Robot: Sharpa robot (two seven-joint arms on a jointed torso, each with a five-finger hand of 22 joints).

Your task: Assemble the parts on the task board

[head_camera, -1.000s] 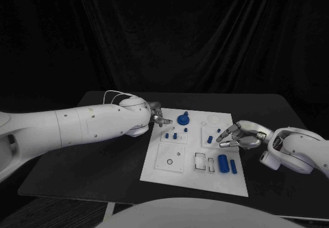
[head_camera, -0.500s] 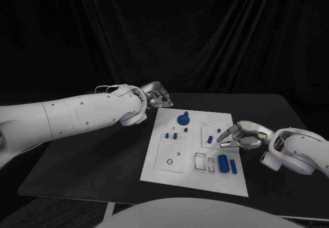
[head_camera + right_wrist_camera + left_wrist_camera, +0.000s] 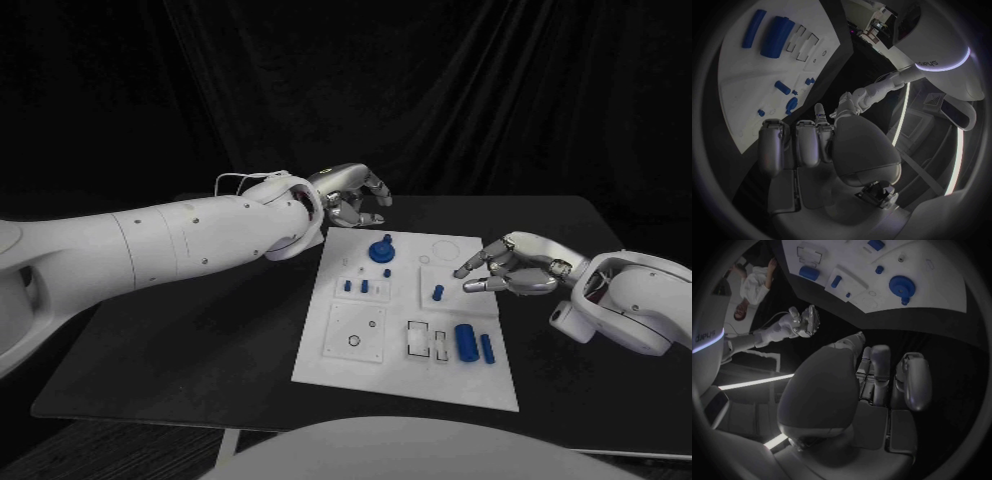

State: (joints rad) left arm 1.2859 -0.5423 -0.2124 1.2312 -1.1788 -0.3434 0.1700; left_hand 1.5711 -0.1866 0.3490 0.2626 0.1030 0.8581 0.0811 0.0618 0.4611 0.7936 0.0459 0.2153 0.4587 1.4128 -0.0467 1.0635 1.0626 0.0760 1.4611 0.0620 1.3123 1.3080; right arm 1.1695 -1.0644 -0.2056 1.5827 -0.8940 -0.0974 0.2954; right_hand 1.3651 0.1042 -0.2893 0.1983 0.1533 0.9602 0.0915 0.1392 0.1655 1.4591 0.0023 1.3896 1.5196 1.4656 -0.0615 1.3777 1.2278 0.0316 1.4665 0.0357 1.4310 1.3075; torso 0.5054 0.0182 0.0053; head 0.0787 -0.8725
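The white task board [image 3: 378, 352] lies in the middle of the black table. On it are a blue round knob [image 3: 384, 249] at the far side, small blue pegs [image 3: 362, 285], and a thick blue cylinder [image 3: 466, 342] beside a slim blue bar [image 3: 489, 348] near the front right. My left hand [image 3: 355, 196] hovers above the board's far left corner, fingers curled in with nothing in them [image 3: 879, 382]. My right hand [image 3: 508, 270] hangs at the board's right edge, fingers curled, nothing visible in it [image 3: 807, 145]. The right wrist view shows the cylinder [image 3: 777, 36] and bar [image 3: 753, 28].
The black table [image 3: 188, 350] extends to the left and right of the board. My left arm [image 3: 159, 245] reaches across the table's left half. A dark curtain hangs behind the table.
My left hand has shifted near the board's far left corner, staying at about the same height. My right hand has lifted slightly at the board's right edge.
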